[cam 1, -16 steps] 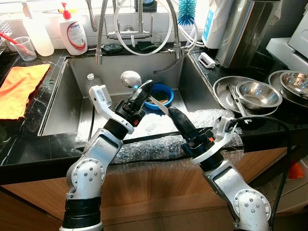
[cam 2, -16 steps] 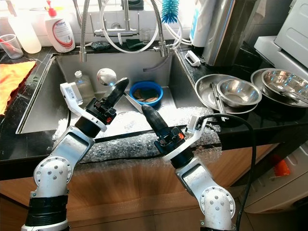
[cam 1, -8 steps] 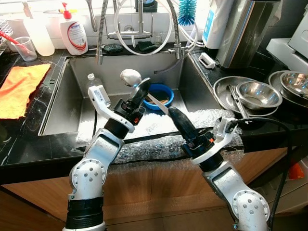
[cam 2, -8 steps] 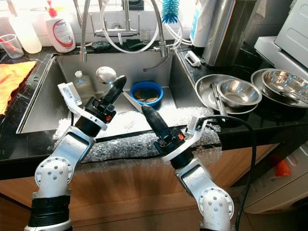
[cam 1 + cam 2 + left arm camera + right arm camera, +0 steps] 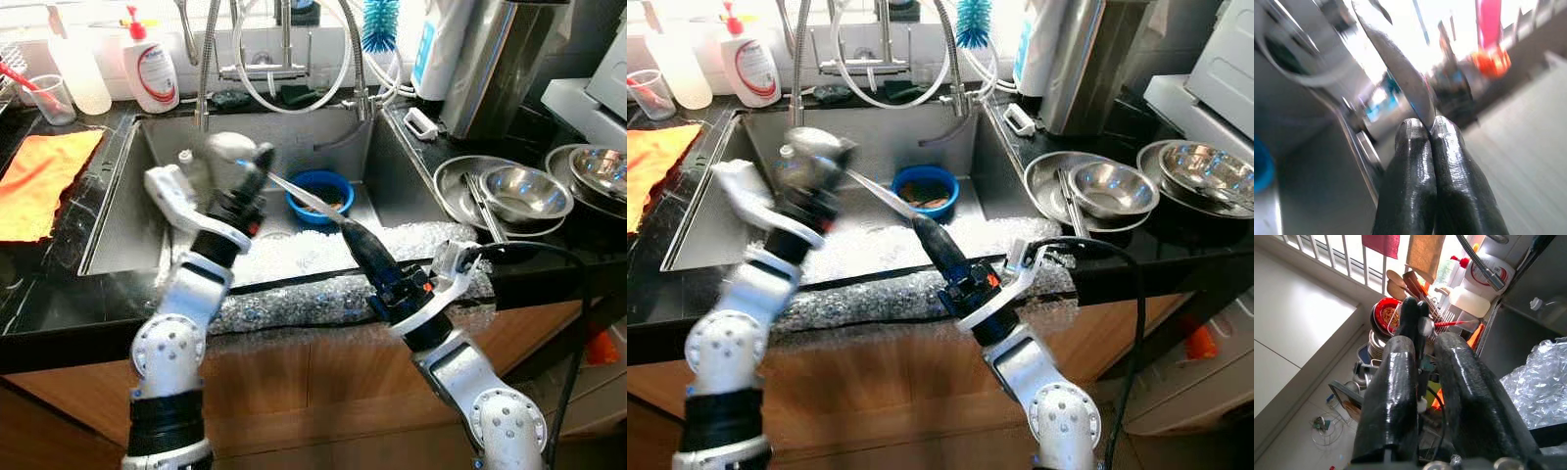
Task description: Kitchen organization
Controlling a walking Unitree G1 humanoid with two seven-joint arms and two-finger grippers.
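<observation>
A steel ladle (image 5: 227,149) hangs above the sink (image 5: 118,225), its bowl blurred and its thin handle (image 5: 304,198) slanting down to the right. My left gripper (image 5: 261,159) is shut on that handle just below the bowl; in the left wrist view the fingers (image 5: 1415,147) pinch the flat metal strip (image 5: 1396,58). The handle's free end reaches close to the tip of my right gripper (image 5: 350,233), which points up over the sink's front edge. Its fingers (image 5: 1396,382) stand slightly apart, open, with nothing seen between them.
A blue bowl (image 5: 318,191) and crumpled bubble wrap (image 5: 294,257) lie in the sink. Steel bowls and plates (image 5: 524,191) are stacked on the counter at the right. An orange cloth (image 5: 39,181) and a soap bottle (image 5: 149,70) are at the left.
My left arm has swung left and up with the ladle, whose bowl now sits further left and is blurred. The right arm has barely moved.
</observation>
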